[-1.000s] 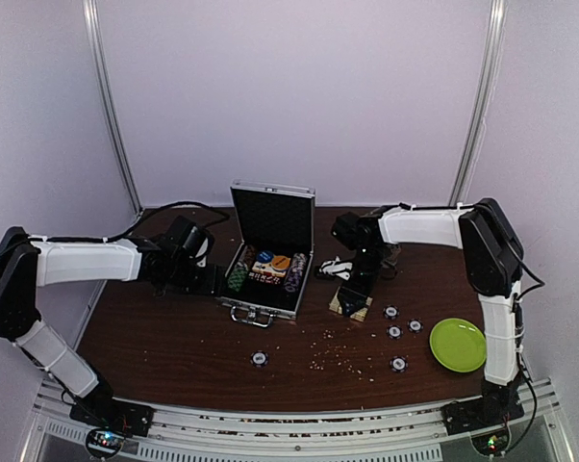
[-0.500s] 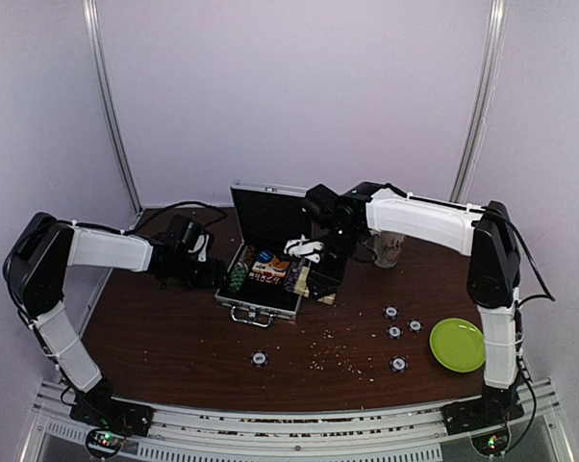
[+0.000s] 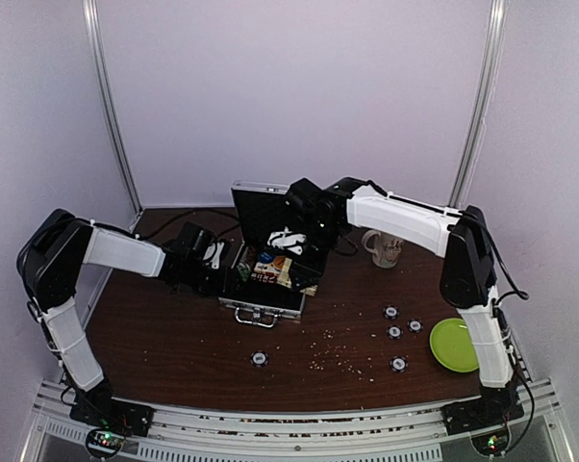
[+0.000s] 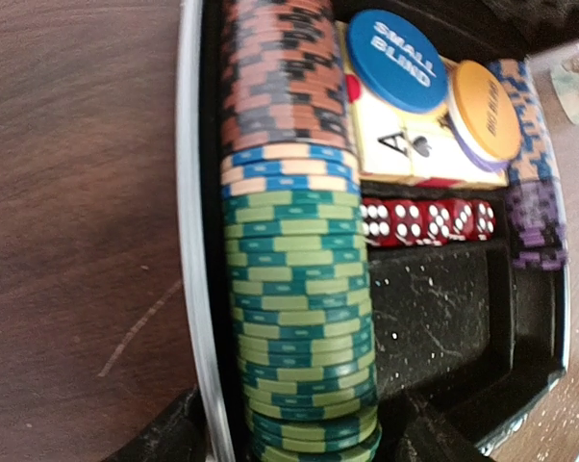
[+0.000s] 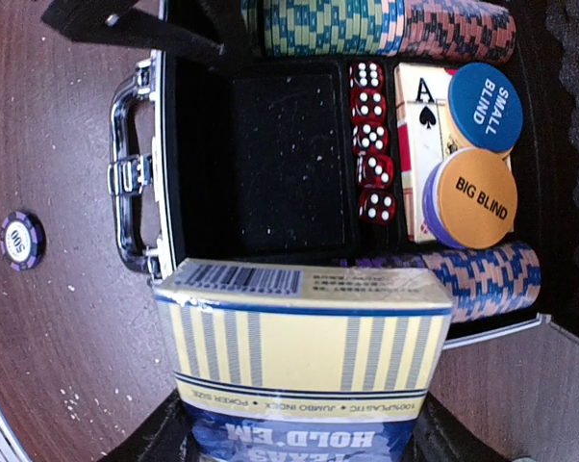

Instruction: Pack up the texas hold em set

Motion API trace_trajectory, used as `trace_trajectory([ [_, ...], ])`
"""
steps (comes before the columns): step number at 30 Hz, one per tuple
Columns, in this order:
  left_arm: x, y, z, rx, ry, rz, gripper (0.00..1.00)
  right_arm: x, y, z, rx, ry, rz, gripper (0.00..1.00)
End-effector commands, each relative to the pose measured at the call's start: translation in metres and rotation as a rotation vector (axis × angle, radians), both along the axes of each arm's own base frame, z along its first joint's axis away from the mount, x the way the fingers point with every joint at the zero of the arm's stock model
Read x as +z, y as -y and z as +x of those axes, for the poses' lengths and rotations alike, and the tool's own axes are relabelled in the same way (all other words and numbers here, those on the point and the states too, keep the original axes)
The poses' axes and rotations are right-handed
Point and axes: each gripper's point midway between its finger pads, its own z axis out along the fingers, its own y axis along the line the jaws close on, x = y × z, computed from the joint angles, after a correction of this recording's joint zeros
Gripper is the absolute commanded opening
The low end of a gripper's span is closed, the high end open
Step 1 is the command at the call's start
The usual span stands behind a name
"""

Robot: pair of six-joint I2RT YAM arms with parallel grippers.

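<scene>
Above the case (image 5: 270, 154), right claw (image 5: 299, 441) clamps the cropped deck (image 5: 304, 346); unclear whether left claw (image 4: 304, 438) grips.

I count five red dice (image 5: 368, 140), two blind discs (image 5: 484, 106), two card decks (image 5: 304, 337), one case (image 5: 289, 154); five loose chips (image 3: 394, 332), four at its four o'clock, one at six; one mug (image 3: 386, 248), one lime plate (image 3: 455, 345)

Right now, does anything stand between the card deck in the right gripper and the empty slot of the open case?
Nothing visible lies between. The card deck hangs in the right gripper over the open case, whose empty slot is bare. Only the left gripper sits close, at the slot's corner by the green chips.
</scene>
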Motion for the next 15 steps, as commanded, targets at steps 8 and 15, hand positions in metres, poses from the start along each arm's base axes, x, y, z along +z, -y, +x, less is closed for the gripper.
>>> trace_trajectory([
  [8,0.035,0.007,-0.027,0.002,0.087,-0.052,0.69,0.008,-0.047,0.004,0.084,0.079,0.06,0.55],
  [15,0.068,-0.041,-0.042,0.188,0.178,-0.02,0.7,0.0,-0.071,0.018,0.076,0.151,0.095,0.56],
])
